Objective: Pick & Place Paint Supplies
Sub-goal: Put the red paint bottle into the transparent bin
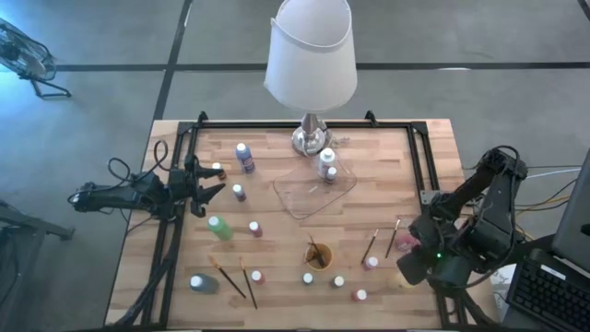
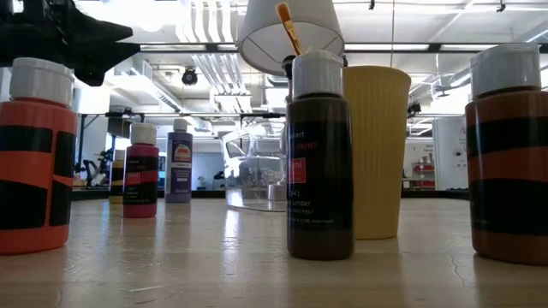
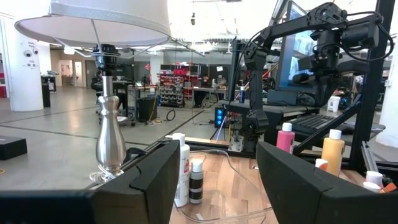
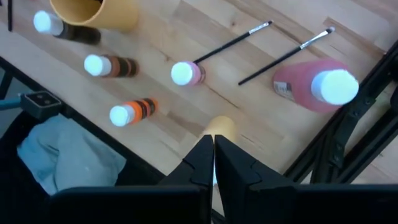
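While bottles: scattered upright over the table (image 1: 175, 138), two in the clear tray (image 1: 313, 195) near the far edge.
Brushes (image 1: 232, 278): flat by the near edge.
Right gripper (image 4: 213, 163): fingers pressed together, empty, over the near right corner.
Left gripper (image 1: 208, 183): jaws wide, at the left edge.

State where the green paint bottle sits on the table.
In the high view, the green paint bottle lies left of centre, between a small pink bottle and the open left gripper.
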Robot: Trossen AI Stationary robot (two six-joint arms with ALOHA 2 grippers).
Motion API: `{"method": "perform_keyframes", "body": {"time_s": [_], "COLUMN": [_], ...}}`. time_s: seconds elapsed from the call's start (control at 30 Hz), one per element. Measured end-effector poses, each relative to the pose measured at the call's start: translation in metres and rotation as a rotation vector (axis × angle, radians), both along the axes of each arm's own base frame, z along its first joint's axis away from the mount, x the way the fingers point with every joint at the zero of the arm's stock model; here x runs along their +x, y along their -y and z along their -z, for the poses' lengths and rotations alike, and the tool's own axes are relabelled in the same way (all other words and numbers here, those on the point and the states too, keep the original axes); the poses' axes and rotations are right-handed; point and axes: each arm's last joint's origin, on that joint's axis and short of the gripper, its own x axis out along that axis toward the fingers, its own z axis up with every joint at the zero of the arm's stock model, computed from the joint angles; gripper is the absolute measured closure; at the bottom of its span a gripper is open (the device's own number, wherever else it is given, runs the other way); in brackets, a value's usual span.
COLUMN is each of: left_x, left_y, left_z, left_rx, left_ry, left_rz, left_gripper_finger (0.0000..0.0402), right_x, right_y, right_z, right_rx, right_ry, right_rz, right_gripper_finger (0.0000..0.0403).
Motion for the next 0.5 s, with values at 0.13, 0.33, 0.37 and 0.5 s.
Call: {"method": "perform_keyframes", "body": {"time_s": [0.13, 0.33, 0.37, 0.5], "left_x": [0.0000, 0.0000, 0.0000, 0.0000], "left_y": [0.0000, 0.0000, 0.0000, 0.0000], "left_z": [-0.0001, -0.0001, -0.0001, -0.0001], "left_rx": [0.000, 0.000, 0.000, 0.000], "left_ry": [0.000, 0.000, 0.000, 0.000], "left_rz": [0.000, 0.000, 0.000, 0.000], "left_gripper_finger": [0.0183, 0.0183, 0.0183, 0.0183], "right_x": [-0.0057, -0.0077, -0.0077, -0.0077], "right_y": [-0.0043, -0.0055, -0.0055, -0.0055], "right_z": [0.0014, 0.0049, 0.0055, 0.0075], "right_rx": [-0.006, -0.020, -0.024, -0.033], "right_ry": [0.003, -0.003, -0.004, -0.009], "right_rz": [-0.020, -0.035, -0.043, -0.051], "right_gripper_finger": [0.0394, 0.0394, 0.0394, 0.0394]}}
